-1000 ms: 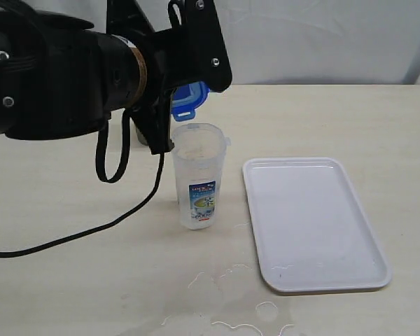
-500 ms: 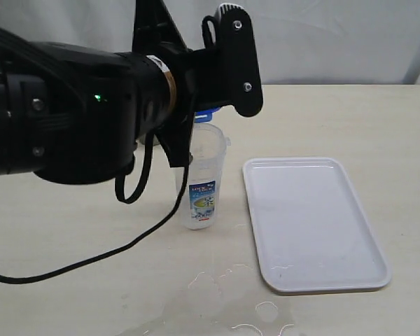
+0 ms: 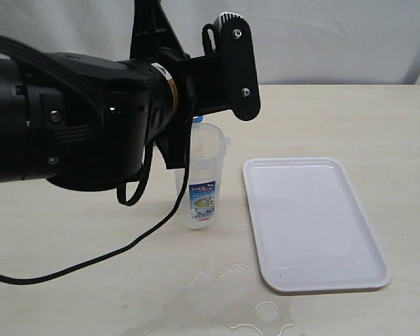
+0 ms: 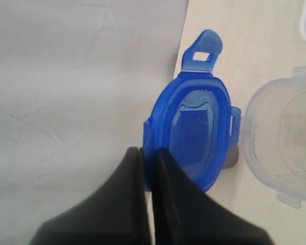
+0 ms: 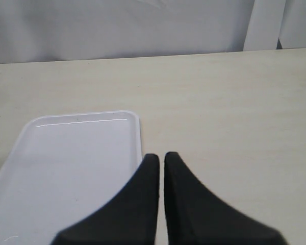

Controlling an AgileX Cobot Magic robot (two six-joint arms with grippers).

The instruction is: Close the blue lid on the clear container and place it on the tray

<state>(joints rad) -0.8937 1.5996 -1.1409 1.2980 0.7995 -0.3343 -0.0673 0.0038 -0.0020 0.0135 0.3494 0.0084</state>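
We see the left hand [image 4: 147, 151] pinching the blue lid [image 4: 194, 132] by its edge, beside the open clear container [image 3: 199, 175], upright near the tray [image 3: 315, 224]; right hand [image 5: 160, 156] pressed together, empty.

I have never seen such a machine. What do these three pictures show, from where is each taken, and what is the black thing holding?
It is a robot with two arms, each ending in a two-finger gripper. The wide picture comes from a camera off the arms; the big black shape there is the left arm. The other two come from cameras on the wrists, looking along the fingers. On the pale table stands a clear container, open on top, and beside it lies a flat white tray; a wet patch is in front. The left gripper is shut on the edge of a blue lid, held near the container's mouth, not yet on it. The right gripper is shut, holds nothing, and hangs near the tray.
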